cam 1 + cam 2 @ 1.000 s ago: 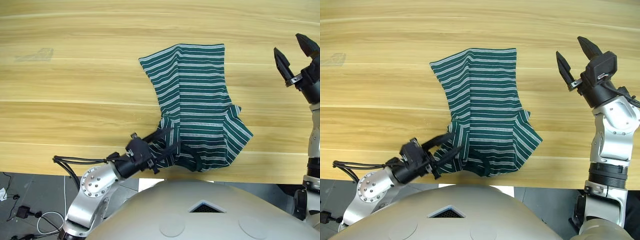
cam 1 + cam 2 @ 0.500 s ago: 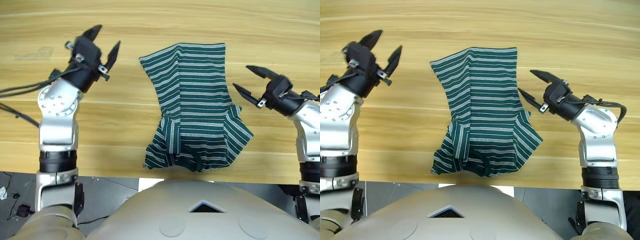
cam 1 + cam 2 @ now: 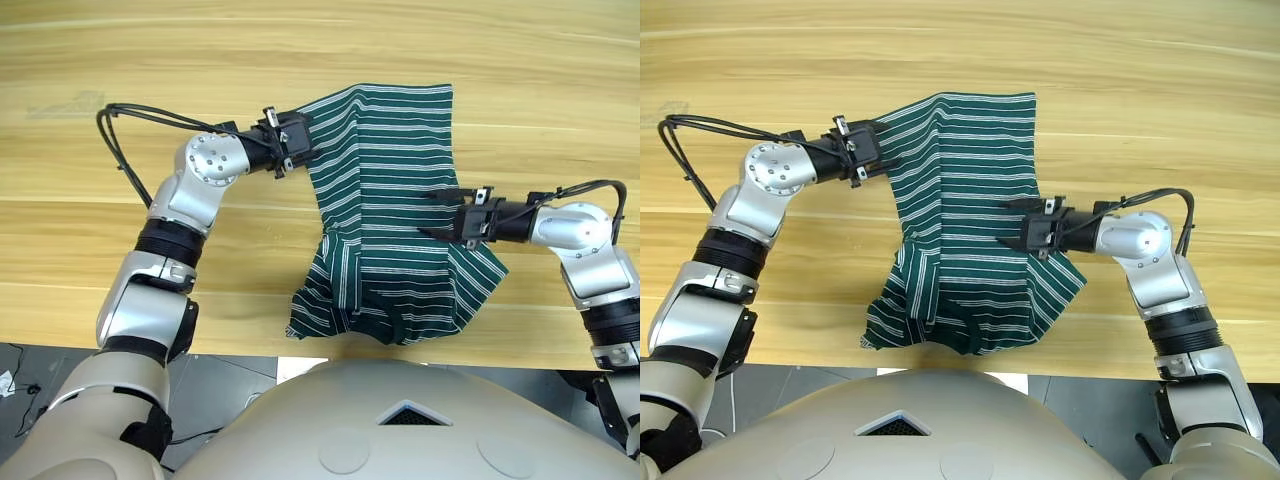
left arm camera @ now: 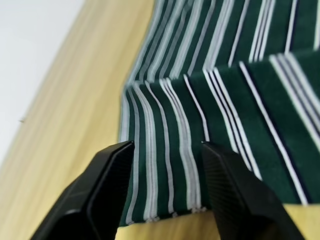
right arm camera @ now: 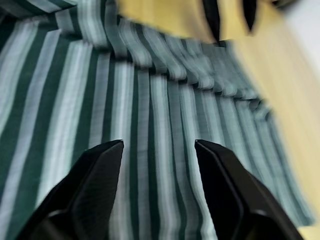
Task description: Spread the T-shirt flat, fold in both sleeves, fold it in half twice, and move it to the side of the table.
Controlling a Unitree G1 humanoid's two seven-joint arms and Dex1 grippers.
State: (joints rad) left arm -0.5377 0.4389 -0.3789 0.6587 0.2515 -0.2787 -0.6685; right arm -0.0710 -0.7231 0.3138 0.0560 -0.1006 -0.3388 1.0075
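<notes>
The green T-shirt [image 3: 385,190] with white stripes lies crumpled on the wooden table [image 3: 120,260], its near part bunched at the front edge. My left gripper [image 3: 298,148] is at the shirt's far left corner. In the left wrist view it is open [image 4: 170,200], its fingers [image 4: 112,195] on either side of the striped edge. My right gripper [image 3: 433,216] rests over the shirt's right side at mid-length. It is open [image 5: 160,195] with striped cloth under its fingers [image 5: 95,185].
Bare wood stretches far beyond and to both sides of the shirt. The table's front edge [image 3: 230,350] runs just below the bunched hem, with dark floor and cables beyond it at the lower left.
Both grippers, open and out to the sides half a second ago, have come in onto the shirt: the left to its far left corner, the right to its right side. The shirt's far left corner has shifted slightly.
</notes>
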